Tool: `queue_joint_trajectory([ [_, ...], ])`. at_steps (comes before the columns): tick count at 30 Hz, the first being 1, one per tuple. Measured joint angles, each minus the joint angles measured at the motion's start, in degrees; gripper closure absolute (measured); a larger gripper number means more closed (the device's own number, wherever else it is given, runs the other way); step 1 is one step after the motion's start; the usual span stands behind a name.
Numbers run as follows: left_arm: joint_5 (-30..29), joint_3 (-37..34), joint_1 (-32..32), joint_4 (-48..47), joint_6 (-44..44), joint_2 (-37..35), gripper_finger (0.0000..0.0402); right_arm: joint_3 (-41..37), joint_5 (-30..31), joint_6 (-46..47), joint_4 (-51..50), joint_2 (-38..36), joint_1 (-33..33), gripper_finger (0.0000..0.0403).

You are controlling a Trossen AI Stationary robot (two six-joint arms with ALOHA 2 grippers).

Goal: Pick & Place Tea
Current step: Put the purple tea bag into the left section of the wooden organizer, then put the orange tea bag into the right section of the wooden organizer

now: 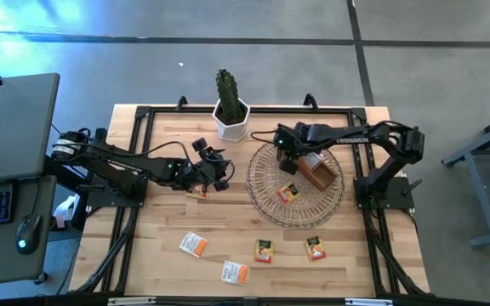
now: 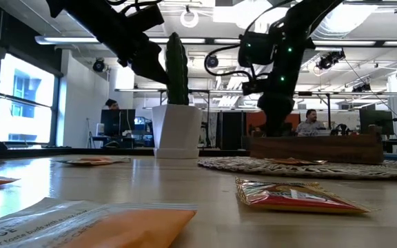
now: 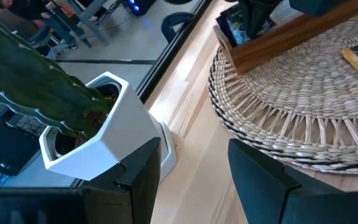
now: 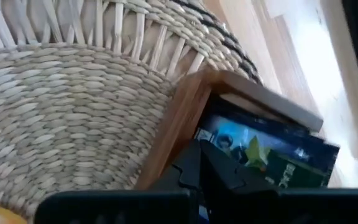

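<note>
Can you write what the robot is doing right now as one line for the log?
right hand: shut, over brown wooden box on round wicker tray | left hand: open, empty, by white cactus pot

high: overhead | low: table level | wrists: close, share wicker tray

cactus pot at twelve o'clock on the table. tray at three, holding the box and one sachet. four sachets lie in a row toward six; another sits at nine.
</note>
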Motion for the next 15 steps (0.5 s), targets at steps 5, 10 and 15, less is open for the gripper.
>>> queue_joint_trajectory([
  [5,-1.24,0.00,0.00,0.16,-0.02,0.00,0.0218,0.76,-1.78,-0.17,0.30,0.00,0.00,0.0401],
  [10,-1.05,0.00,0.00,0.18,-0.02,0.00,0.0218,4.70,-4.92,0.20,-1.88,0.00,2.34,0.0402],
  [15,-0.78,0.00,0.00,0.16,-0.02,0.00,0.0218,8.88,-7.07,2.23,-3.18,0.00,7.90,0.0402],
])
